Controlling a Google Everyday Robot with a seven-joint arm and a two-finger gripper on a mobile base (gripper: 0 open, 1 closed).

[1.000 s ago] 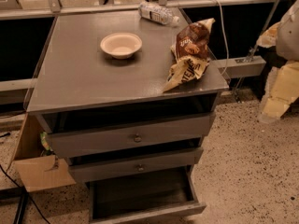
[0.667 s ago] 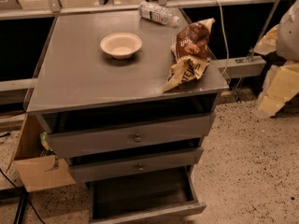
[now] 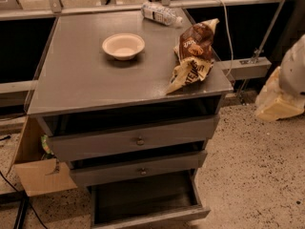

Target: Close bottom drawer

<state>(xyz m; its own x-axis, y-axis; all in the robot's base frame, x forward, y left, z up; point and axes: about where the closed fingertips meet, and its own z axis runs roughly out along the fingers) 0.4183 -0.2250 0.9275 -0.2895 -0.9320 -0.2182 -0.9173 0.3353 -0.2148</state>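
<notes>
Grey bottom drawer (image 3: 157,217) open; tool (image 3: 279,104) off right, state cannot tell.
Drop low, push its front squarely inward.

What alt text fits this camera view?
The bottom drawer of a grey cabinet stands wide open; the robot's gripper hangs to the right, apart from it. A bowl, snack bag and bottle sit on top.

bag (image 3: 194,56), left of gripper (image 3: 278,104): lettering illegible | bottle (image 3: 161,14), further left: label illegible | gripper: right edge of view
</notes>
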